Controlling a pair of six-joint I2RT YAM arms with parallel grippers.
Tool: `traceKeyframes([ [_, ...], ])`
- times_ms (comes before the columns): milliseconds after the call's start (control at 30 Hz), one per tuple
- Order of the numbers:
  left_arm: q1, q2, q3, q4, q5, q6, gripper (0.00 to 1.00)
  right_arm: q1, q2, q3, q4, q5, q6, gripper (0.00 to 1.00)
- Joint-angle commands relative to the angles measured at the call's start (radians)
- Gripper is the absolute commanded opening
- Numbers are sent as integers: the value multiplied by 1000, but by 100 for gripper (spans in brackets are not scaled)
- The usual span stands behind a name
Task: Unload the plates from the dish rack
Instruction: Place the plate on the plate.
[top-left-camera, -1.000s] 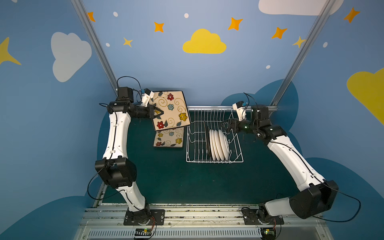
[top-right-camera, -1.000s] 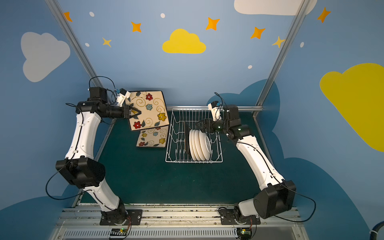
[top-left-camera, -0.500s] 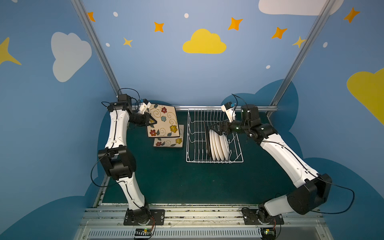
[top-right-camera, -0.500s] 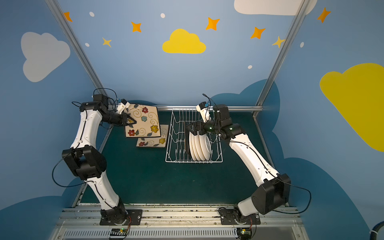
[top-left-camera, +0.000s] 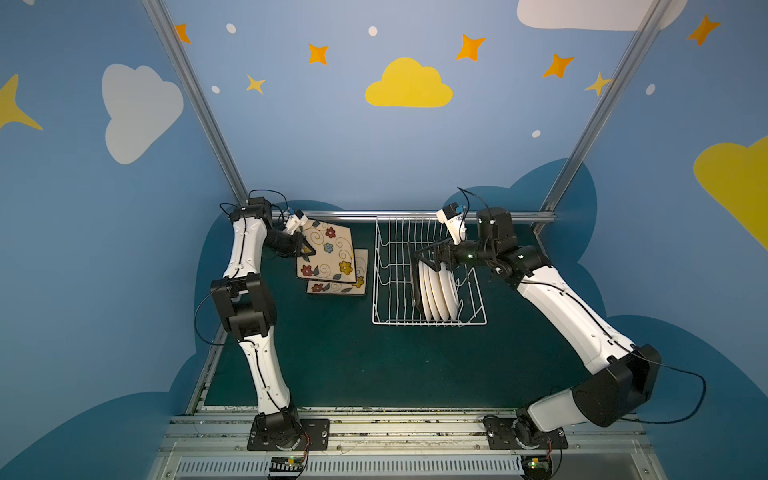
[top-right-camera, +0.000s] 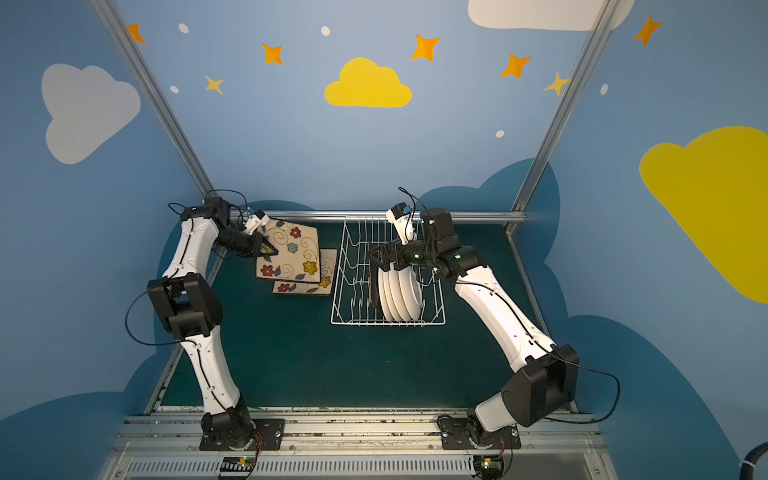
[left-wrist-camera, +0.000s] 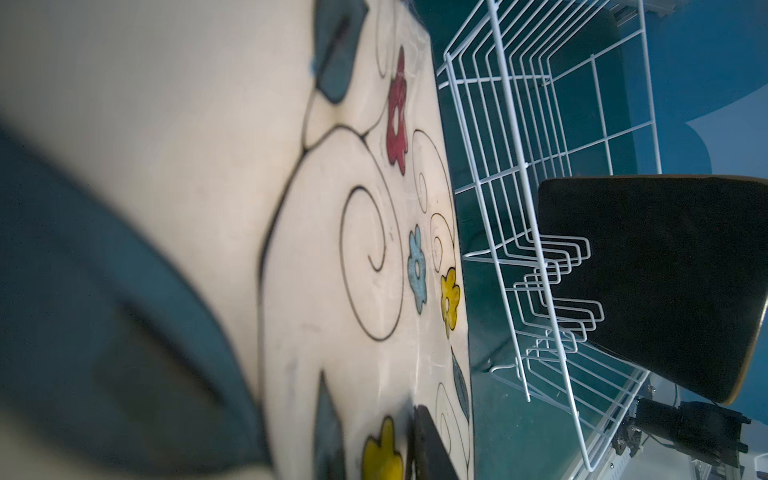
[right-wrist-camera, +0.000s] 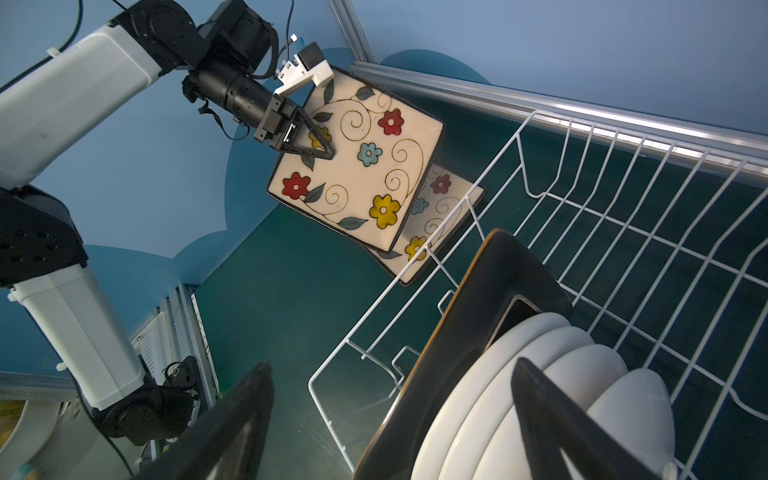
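Left gripper (top-left-camera: 309, 250) is clamped on the edge of the flowered plate (top-left-camera: 330, 253), which overlaps a second flowered plate (top-left-camera: 359, 283) lying on the green mat (top-left-camera: 353, 357); contact between them is unclear. Right gripper (top-left-camera: 423, 258), jaws spread wide, hovers above the dark plate (right-wrist-camera: 469, 324) and the nearest white plates (top-left-camera: 440, 291), all upright in the dish rack (top-left-camera: 386, 291).

Dark green desk (top-left-camera: 353, 365), boxed in by blue walls (top-left-camera: 374, 166). On the back wall, a yellow cloud (top-left-camera: 408, 85) among orange stars (top-left-camera: 318, 53); a white cloud (top-left-camera: 139, 110) on a side wall. Slanting metal posts (top-left-camera: 195, 104) at the corners, grey rails (top-left-camera: 395, 424) along the near edge.
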Motion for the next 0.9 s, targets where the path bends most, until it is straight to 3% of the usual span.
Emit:
traceKeyframes([
  [0, 1, -15, 59, -11, 156, 32, 3, 16, 4, 36, -23, 19, -12, 89],
  [300, -1, 96, 149, -65, 186, 53, 3, 38, 10, 30, -31, 36, -14, 89],
  [867, -28, 182, 142, -58, 219, 67, 3, 84, 62, 84, -46, 64, -30, 89],
])
